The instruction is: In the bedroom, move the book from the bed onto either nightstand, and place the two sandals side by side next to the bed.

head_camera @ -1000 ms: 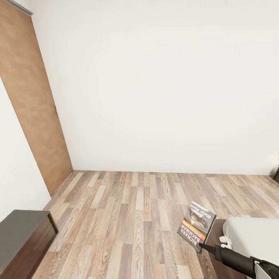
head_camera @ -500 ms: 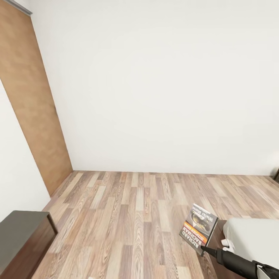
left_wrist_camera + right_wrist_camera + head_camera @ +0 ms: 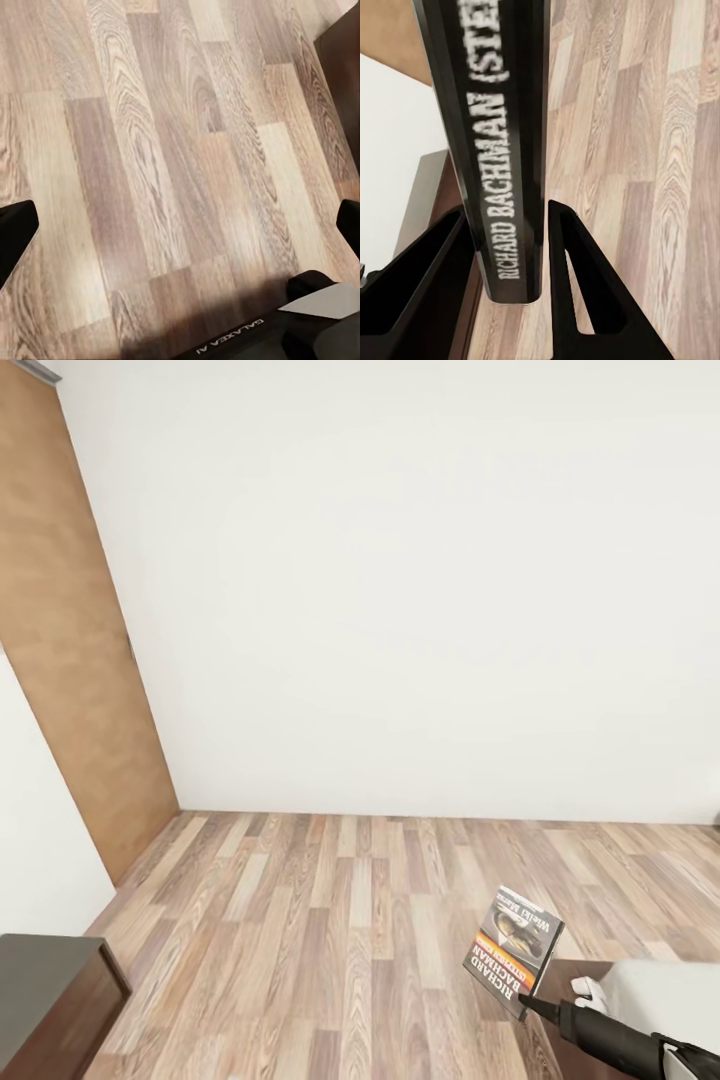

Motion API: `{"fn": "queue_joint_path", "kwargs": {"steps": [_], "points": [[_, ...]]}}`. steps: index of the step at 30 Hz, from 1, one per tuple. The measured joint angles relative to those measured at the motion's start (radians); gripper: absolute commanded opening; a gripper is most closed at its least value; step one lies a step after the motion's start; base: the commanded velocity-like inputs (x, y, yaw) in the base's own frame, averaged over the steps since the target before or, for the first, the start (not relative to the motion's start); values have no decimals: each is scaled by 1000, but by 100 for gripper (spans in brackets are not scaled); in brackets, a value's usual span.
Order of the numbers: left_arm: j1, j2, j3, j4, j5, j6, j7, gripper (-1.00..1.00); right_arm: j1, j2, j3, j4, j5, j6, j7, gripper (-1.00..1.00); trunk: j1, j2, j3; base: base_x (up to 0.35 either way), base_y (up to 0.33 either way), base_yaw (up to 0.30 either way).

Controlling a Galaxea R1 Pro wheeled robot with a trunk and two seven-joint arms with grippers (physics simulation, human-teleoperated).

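Wood-plank floor (image 3: 350, 920) is stretching wide and bare across the bedroom, running to a plain white wall (image 3: 420, 590) at the far side, with a brown door (image 3: 70, 650) standing at the far left. At the near left corner a dark-brown surface (image 3: 45, 1000) is showing its glossy top and front edge, well apart from the bed (image 3: 665, 990), whose grey mattress corner is sitting at the near right. The right tool (image 3: 522, 1000) is gripping the book (image 3: 512, 950) by its lower edge, holding it upright above the floor just left of the bed; the right wrist view is showing its spine between both fingers (image 3: 577, 285). The left tool (image 3: 180, 225) is hanging over the floor with its fingers spread apart.
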Motion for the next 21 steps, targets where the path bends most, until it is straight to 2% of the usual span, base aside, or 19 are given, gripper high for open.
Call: {"fn": "queue_joint_path", "kwargs": {"steps": [9,21], "points": [[0,0,0,0,0,0,0,100,0,0,1,0,2,0,6,-100,0,0,0,334,0,-103],[0,0,0,0,0,0,0,100,0,0,1,0,4,0,0,-100,0,0,0,334,0,-8]]}}
